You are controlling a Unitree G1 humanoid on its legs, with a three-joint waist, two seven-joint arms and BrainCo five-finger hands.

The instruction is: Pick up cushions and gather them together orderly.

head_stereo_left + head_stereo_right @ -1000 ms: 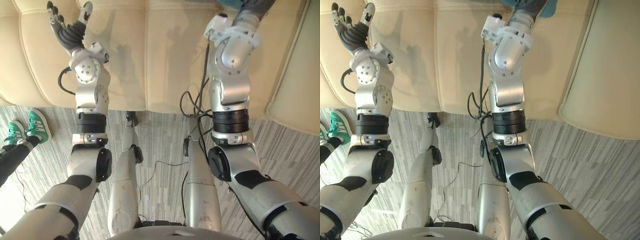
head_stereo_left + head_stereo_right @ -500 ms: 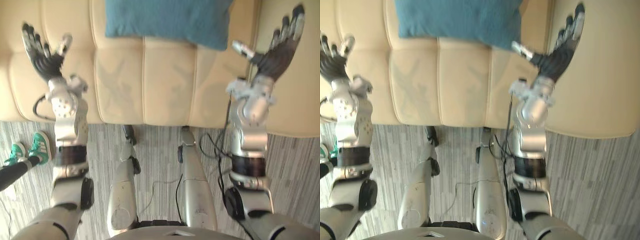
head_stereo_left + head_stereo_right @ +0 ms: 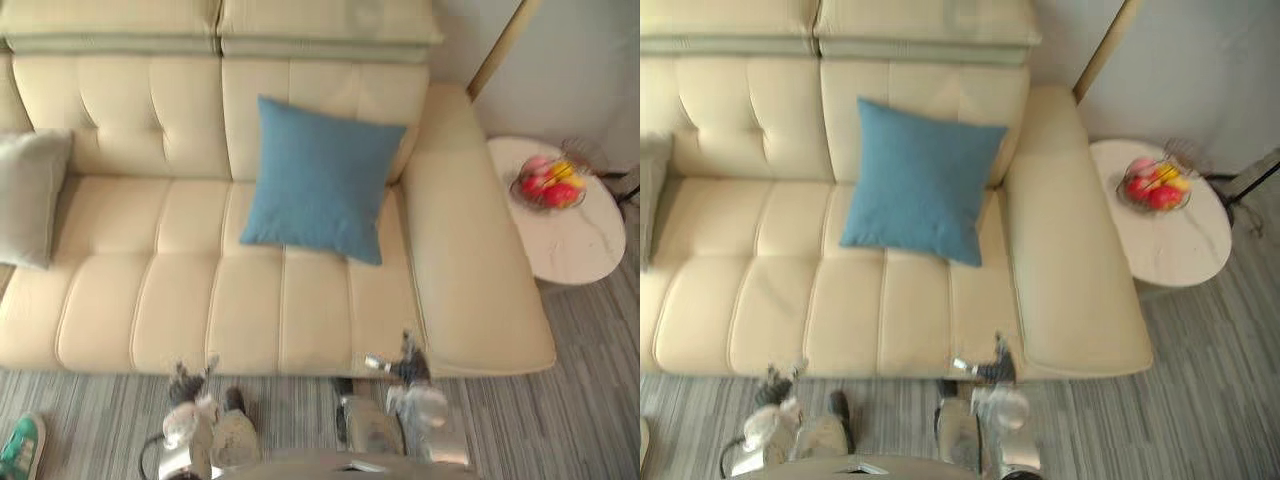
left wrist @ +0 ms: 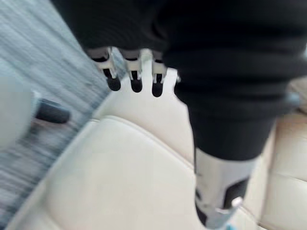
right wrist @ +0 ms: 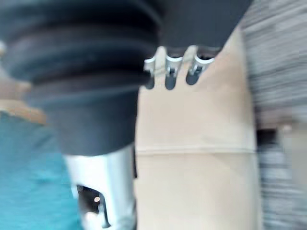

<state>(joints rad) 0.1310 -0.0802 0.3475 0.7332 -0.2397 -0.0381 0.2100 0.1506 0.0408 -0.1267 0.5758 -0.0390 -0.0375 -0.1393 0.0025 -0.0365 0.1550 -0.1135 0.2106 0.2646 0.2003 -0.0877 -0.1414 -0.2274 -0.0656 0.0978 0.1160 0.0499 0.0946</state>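
A blue cushion (image 3: 322, 180) leans against the back of the beige sofa (image 3: 140, 310), right of its middle. A grey cushion (image 3: 28, 195) stands on the sofa at the picture's left edge. My left hand (image 3: 187, 383) and my right hand (image 3: 405, 362) are low by the seat's front edge, far from both cushions. Both are open and hold nothing. In the left wrist view the straight fingers (image 4: 132, 72) hover over the beige seat. In the right wrist view the fingers (image 5: 170, 72) point along the seat, with the blue cushion (image 5: 26, 172) beside the thumb.
A round white side table (image 3: 565, 235) stands right of the sofa's armrest (image 3: 470, 270) and carries a wire bowl of fruit (image 3: 547, 183). A person's green shoe (image 3: 20, 445) is on the striped grey floor at the lower left.
The camera has swung up, so much of the sofa and both cushions show now. Both arms have dropped to the bottom of the picture, hands still open.
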